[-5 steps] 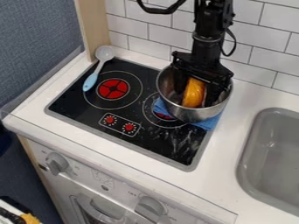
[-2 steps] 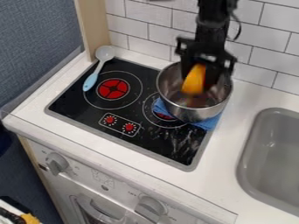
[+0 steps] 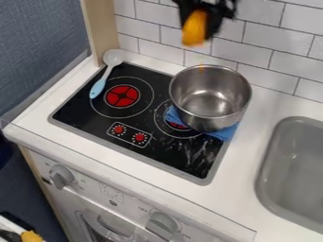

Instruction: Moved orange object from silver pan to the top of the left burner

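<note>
High at the top edge of the view, the black gripper [image 3: 200, 28] is shut on the orange object [image 3: 195, 28], which hangs above and slightly left of the silver pan. The silver pan [image 3: 210, 118] stands on the right part of the black stove, and its inside shows bare metal. Red marks and white rings make up the left burner [image 3: 122, 96], which lies to the left of the pan.
A spoon [image 3: 112, 58] with a light blue handle lies at the stove's back left, beside the left burner. Under the pan is a blue cloth [image 3: 223, 133]. A grey sink [image 3: 294, 165] is at the right, and a tiled wall [image 3: 271, 61] rises behind.
The gripper has gone up and a little left, lifting the orange object out of the pan. The pan, cloth and spoon have stayed where they were.
</note>
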Controlling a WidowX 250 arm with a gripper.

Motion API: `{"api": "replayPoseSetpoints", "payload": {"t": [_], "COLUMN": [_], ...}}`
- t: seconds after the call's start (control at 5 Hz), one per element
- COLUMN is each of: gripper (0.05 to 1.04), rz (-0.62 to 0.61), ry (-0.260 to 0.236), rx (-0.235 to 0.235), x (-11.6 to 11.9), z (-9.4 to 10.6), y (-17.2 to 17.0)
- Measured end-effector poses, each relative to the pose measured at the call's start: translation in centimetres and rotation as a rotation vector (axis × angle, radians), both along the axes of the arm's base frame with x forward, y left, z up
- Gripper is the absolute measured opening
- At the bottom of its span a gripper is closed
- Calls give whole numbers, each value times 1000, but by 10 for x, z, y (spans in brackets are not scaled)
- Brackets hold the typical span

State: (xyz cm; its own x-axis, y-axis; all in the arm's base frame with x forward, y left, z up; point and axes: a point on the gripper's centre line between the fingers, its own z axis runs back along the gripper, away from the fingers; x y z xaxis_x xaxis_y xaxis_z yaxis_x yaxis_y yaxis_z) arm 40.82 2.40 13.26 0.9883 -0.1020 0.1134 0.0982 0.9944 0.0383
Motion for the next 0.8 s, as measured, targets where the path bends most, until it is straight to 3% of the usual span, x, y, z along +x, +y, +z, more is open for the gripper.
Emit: {"api": "replayPoseSetpoints", "payload": {"t": [0.4,0.6,0.8], "gripper": [605,605,605], "rz": [66,41,29], "ry": [109,122,142], "rx": [-33,-39,-11], "x": [3,0,-2], "z": [-55,-66,-84], "y": [53,53,60]}}
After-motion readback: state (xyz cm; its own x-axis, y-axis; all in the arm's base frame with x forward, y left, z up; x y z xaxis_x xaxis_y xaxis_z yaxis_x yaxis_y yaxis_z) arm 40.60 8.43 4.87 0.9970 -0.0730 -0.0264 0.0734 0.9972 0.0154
